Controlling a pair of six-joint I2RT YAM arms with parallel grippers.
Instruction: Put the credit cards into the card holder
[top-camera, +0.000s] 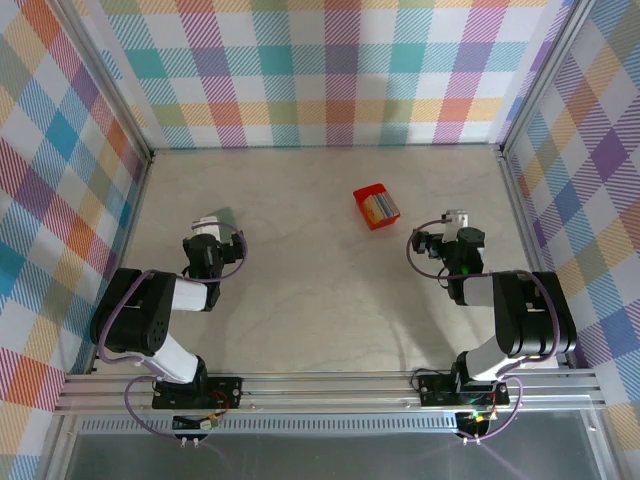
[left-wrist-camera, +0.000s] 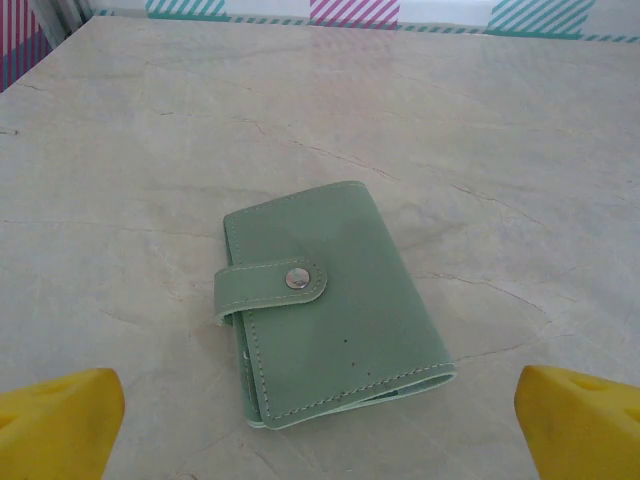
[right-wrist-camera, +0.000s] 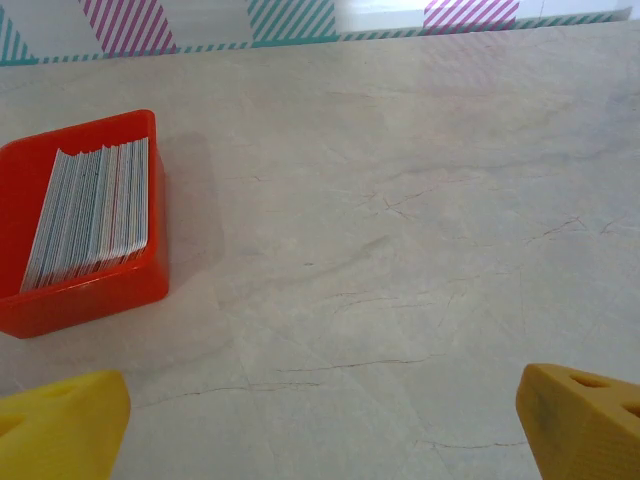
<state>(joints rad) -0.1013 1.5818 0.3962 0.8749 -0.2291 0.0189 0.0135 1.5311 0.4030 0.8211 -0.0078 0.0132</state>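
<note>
The card holder (left-wrist-camera: 325, 300) is a pale green wallet lying flat and closed, its tab snapped over the front. My left gripper (left-wrist-camera: 320, 428) hovers just short of it, open, with the yellow fingertips (left-wrist-camera: 62, 422) wide apart on either side. In the top view this gripper (top-camera: 208, 224) is at the left of the table. The credit cards (right-wrist-camera: 92, 208) stand on edge as a stack of several inside a small red box (right-wrist-camera: 90, 290). My right gripper (right-wrist-camera: 320, 428) is open over bare table, to the right of the box and nearer than it. From above it (top-camera: 455, 217) sits right of the cards (top-camera: 379, 206).
The red box (top-camera: 376, 207) rests near the middle of the marbled tabletop (top-camera: 320, 290). Checked walls close in the back and both sides, with metal posts at the corners. An aluminium rail (top-camera: 330, 385) runs along the near edge.
</note>
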